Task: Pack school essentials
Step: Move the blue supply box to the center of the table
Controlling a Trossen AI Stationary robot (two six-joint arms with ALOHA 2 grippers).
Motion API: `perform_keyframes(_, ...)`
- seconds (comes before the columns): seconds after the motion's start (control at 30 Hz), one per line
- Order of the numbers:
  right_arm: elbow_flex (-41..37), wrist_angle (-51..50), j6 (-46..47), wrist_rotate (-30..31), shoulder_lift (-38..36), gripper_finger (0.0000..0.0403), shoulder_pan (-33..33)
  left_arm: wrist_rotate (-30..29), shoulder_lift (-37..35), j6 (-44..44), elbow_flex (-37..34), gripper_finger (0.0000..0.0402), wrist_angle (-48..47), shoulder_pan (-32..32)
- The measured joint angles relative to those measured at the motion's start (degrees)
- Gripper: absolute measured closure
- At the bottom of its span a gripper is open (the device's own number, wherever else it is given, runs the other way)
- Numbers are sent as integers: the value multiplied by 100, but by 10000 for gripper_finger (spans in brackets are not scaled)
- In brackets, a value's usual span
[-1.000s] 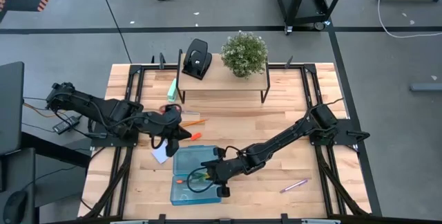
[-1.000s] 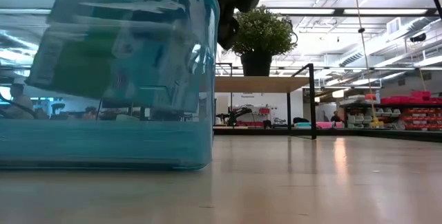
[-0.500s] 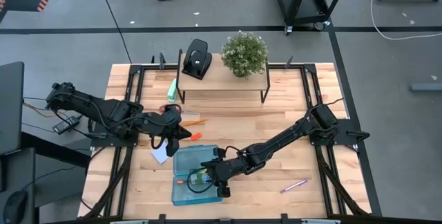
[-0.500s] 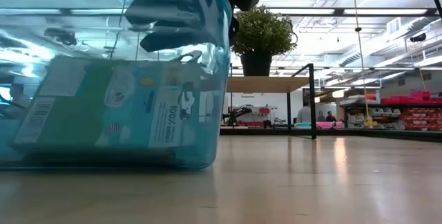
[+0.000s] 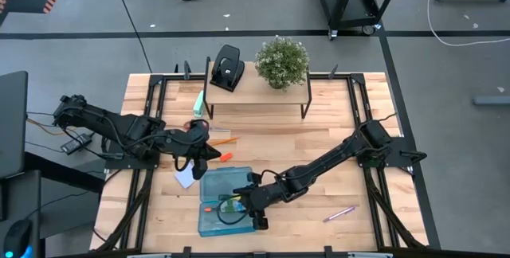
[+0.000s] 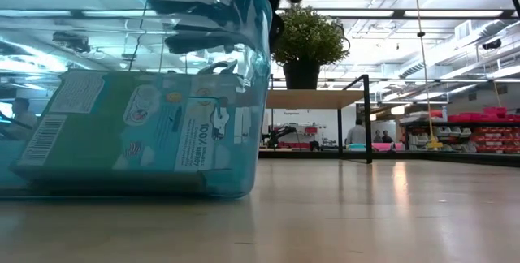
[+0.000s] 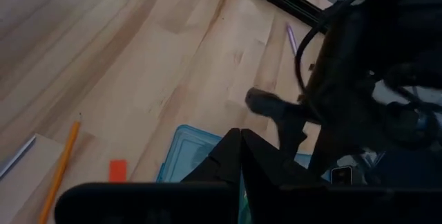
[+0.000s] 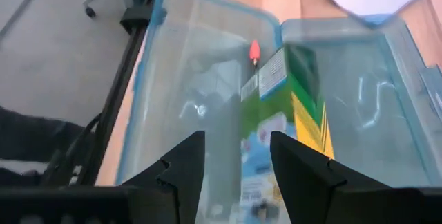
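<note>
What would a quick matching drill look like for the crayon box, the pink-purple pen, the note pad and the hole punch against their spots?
Things:
1. crayon box
2. pink-purple pen
3. note pad
4. hole punch

Places:
A. on the raised shelf beside the plant
B. inside the blue bin
C. on the table left of the bin
D. on the table right of the bin

Pairs: 1-B, 2-D, 3-C, 4-A

We saw the yellow-green crayon box [image 8: 286,106] lying flat inside the clear blue bin [image 5: 209,185]. The orange pencil [image 5: 224,141], small orange piece [image 5: 225,158], pale blue note pad [image 5: 184,178] and pink-purple pen [image 5: 340,213] lay on the table [image 5: 319,138].
</note>
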Motion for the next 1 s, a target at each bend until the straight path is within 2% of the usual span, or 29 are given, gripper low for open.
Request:
perform_keyframes(0.23,4,-616,260,179,-557,230,75,15,243,-194,-2,394,42,-127)
perform_keyframes(0.43,4,-1922,463,1456,-726,231,173,172,745,-657,-2,382,111,-589)
perform_keyframes(0.6,-2,-2845,998,2101,-724,231,178,415,924,-1324,-4,386,311,-1228)
perform_keyframes(0.83,0,-3158,1370,2382,-829,231,179,413,861,-2234,2,392,838,-2172)
perform_keyframes(1.0,0,-3342,1623,2626,-956,231,110,403,1273,-2248,2,382,734,-2438)
